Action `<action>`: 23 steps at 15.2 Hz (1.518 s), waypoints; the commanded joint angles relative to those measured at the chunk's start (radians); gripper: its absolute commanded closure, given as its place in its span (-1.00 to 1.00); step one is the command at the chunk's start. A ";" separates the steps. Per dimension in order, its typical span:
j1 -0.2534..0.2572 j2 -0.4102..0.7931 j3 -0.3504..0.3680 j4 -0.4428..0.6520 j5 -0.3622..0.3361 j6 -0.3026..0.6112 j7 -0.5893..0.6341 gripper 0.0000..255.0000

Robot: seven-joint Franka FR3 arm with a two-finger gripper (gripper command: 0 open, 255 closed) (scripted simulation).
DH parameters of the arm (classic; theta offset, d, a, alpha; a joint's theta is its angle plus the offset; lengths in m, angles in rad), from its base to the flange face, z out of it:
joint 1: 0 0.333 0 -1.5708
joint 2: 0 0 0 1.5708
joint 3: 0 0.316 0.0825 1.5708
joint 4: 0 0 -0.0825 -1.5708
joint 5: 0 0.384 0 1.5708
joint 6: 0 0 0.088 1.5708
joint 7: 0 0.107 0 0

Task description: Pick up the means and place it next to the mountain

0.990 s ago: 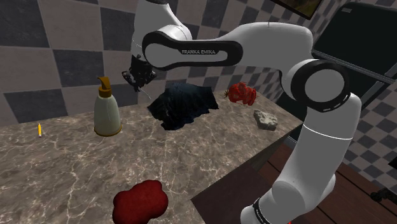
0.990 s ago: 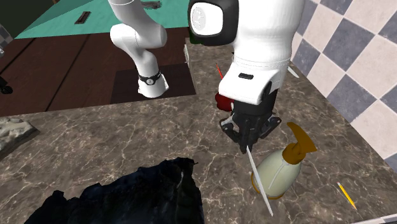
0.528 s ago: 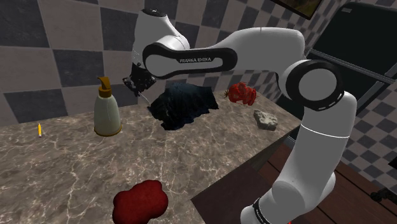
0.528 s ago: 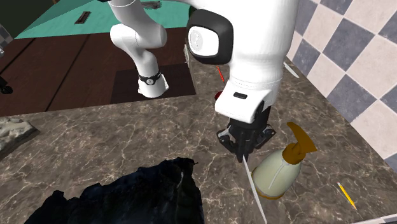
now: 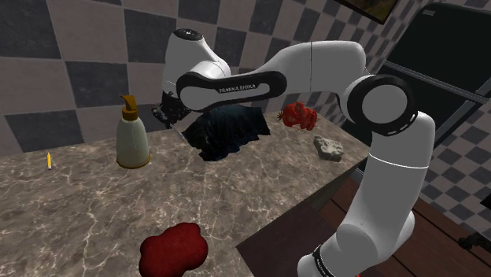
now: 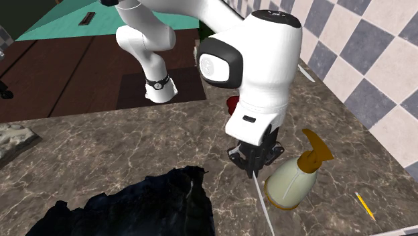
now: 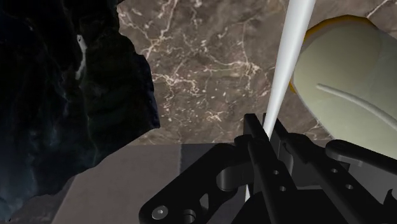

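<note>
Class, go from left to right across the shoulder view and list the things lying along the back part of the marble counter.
Yellow pencil → pump bottle → dark rocky mound → red spiky thing → grey stone. The red blob at the front is left out, since it is not along the back part.

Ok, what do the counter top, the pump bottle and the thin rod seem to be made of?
The counter top: brown stone with pale veins, apparently marble.
The pump bottle: smooth cream body, mustard pump; probably plastic, not certain.
The thin rod, clasped in the gripper: plain white, smooth; material cannot be told.
</note>
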State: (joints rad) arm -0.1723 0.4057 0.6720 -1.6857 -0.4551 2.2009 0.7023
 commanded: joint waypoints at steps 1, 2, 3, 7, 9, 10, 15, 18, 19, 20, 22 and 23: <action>0.002 0.009 -0.006 -0.017 -0.011 0.024 0.009 1.00; 0.003 0.014 -0.009 -0.023 -0.017 0.034 0.014 1.00; 0.005 0.020 -0.012 -0.030 -0.023 0.045 0.019 1.00; 0.013 0.042 -0.026 -0.052 -0.048 0.084 0.039 1.00; 0.017 0.054 -0.034 -0.062 -0.061 0.104 0.050 1.00; 0.020 0.061 -0.038 -0.066 -0.068 0.113 0.055 1.00; 0.033 0.094 -0.060 -0.085 -0.103 0.160 0.083 1.00; 0.043 0.116 -0.074 -0.094 -0.125 0.186 0.100 1.00; 0.046 0.123 -0.079 -0.096 -0.132 0.195 0.106 1.00; 0.050 0.131 -0.084 -0.098 -0.140 0.204 0.111 1.00; 0.056 0.144 -0.094 -0.101 -0.153 0.218 0.121 1.00; 0.056 0.144 -0.094 -0.101 -0.153 0.218 0.121 1.00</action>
State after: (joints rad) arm -0.1173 0.5485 0.5796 -1.7863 -0.6060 2.4167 0.8223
